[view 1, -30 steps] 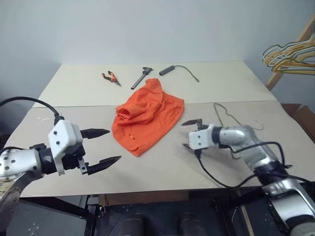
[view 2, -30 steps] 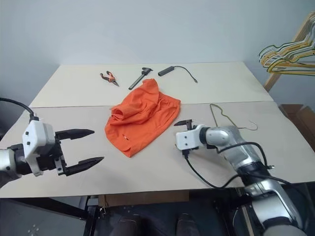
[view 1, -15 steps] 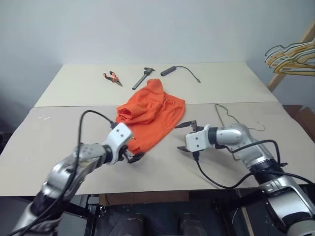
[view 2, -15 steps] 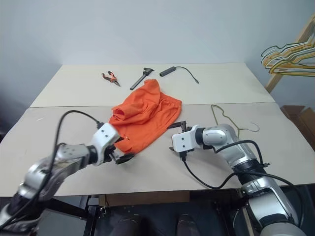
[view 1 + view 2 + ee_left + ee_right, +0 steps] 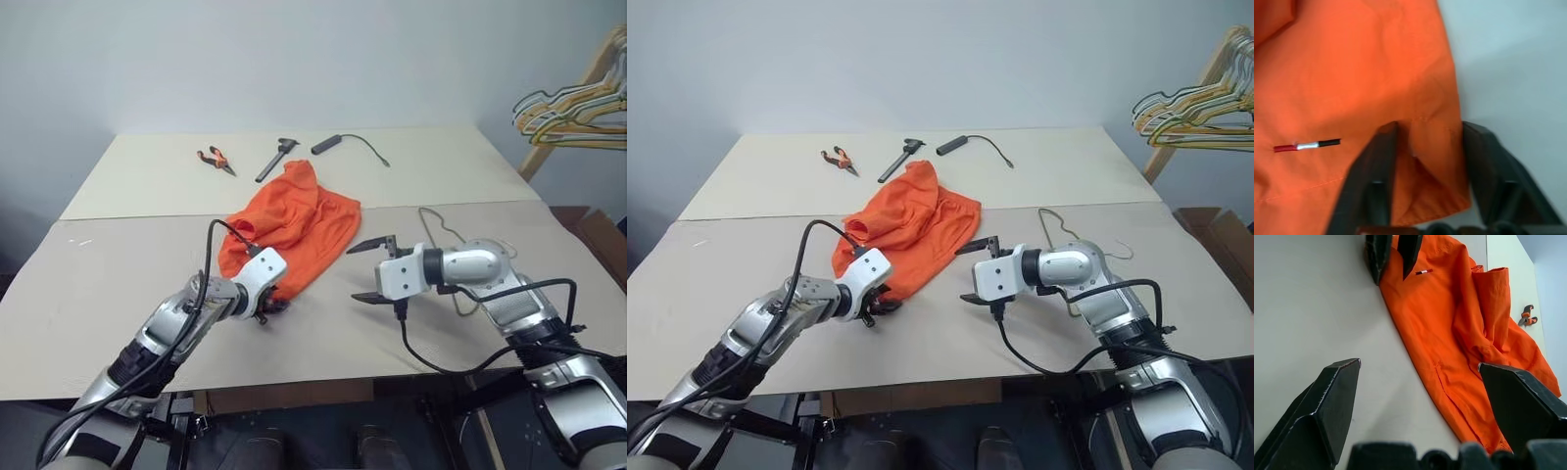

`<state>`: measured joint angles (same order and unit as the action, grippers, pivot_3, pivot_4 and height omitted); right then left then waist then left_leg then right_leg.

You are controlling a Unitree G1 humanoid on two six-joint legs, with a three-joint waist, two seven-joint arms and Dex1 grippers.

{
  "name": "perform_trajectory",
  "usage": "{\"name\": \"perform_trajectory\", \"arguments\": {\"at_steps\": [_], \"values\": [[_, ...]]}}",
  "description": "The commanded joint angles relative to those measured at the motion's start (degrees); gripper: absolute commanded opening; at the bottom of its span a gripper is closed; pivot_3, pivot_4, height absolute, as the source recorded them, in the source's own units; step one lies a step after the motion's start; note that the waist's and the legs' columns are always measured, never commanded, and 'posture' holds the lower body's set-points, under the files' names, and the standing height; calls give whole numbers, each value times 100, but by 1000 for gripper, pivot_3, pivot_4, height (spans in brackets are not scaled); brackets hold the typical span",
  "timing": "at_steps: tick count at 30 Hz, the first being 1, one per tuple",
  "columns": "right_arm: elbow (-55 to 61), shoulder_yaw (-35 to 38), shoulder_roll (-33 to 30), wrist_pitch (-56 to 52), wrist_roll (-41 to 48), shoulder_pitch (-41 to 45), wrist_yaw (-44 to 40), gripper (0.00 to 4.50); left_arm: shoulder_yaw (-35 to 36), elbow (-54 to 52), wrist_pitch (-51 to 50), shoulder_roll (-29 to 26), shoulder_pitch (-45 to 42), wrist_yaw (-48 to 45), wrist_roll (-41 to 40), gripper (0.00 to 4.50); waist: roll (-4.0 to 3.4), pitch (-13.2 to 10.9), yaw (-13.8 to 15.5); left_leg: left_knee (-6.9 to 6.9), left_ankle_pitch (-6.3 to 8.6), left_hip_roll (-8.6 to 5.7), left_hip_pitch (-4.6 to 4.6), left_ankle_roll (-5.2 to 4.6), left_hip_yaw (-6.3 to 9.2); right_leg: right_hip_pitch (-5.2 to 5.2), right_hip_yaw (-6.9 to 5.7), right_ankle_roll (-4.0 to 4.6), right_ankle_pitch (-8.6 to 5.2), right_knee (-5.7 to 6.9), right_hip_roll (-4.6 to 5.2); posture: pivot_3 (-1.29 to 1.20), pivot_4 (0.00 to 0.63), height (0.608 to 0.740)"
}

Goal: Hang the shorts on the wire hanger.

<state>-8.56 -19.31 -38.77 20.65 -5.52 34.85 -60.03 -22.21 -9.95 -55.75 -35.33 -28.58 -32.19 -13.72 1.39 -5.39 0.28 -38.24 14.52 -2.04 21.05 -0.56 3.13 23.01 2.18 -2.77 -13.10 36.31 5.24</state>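
Left fingers (image 5: 1425, 147) now astride shorts (image 5: 294, 220) hem — apparently.

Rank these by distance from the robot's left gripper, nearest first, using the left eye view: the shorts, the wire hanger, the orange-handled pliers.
1. shorts: their near hem sits between the left gripper fingers.
2. wire hanger: across the table, past the right gripper.
3. orange-handled pliers: far side of the table.

One shorts (image 5: 297, 228), one wire hanger (image 5: 443, 231), one pliers (image 5: 216, 160), two tools: left (image 5: 268, 305), right (image 5: 372, 270).
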Motion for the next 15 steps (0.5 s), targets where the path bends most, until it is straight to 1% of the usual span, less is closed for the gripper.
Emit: {"name": "perform_trajectory", "arguments": {"at_steps": [1, 3, 4, 7, 10, 12, 15], "values": [[168, 222, -50, -59, 143, 57, -15, 4500, 136, 236, 13, -85, -34, 5, 220, 769, 0, 15, -9, 0, 0, 0, -1, 0, 0, 0, 1, 0, 0, 1, 0, 69, 34, 740], [149, 215, -40, -61, 134, 66, -6, 4500, 227, 217, 63, -168, 5, -44, 222, 132, 0, 19, -19, 0, 0, 0, -1, 0, 0, 1, 1, 0, 0, 2, 0, 70, 35, 740], [143, 212, -34, -61, 132, 69, -5, 4500, 277, 176, 87, -224, 41, -76, 215, 29, 0, 19, -23, 0, 0, 0, -1, 0, -1, 1, 2, 0, 0, 2, 0, 70, 35, 740], [113, 205, -14, -58, 123, 80, 11, 4500, 443, -259, 222, -625, 281, -326, 158, 29, -1, 19, -50, 0, 0, 0, 1, 0, -2, 4, 4, 0, 0, 2, 0, 70, 37, 740], [2, 180, 22, 0, 57, 104, 69, 4500, 830, -1117, 766, -1367, 810, -912, -16, 29, -1, 19, -107, 2, 1, 4, 7, 0, -7, 16, 13, 0, 0, 2, -2, 72, 38, 740], [-94, 136, 85, 56, -69, 128, 187, 4500, 1245, -1647, 998, -1854, 1229, -1288, -199, 29, 0, 19, -113, 5, 1, 6, 9, 0, -11, 21, 17, 0, 0, 0, -2, 73, 39, 740], [-365, 20, 295, 183, -474, 214, 611, 4500, 2219, -2231, 1420, -2398, 2051, -1791, -486, 29, -1, 19, -88, 6, 8, 10, 6, 2, -12, 18, 16, 1, 0, -3, 2, 83, 43, 740]]}}
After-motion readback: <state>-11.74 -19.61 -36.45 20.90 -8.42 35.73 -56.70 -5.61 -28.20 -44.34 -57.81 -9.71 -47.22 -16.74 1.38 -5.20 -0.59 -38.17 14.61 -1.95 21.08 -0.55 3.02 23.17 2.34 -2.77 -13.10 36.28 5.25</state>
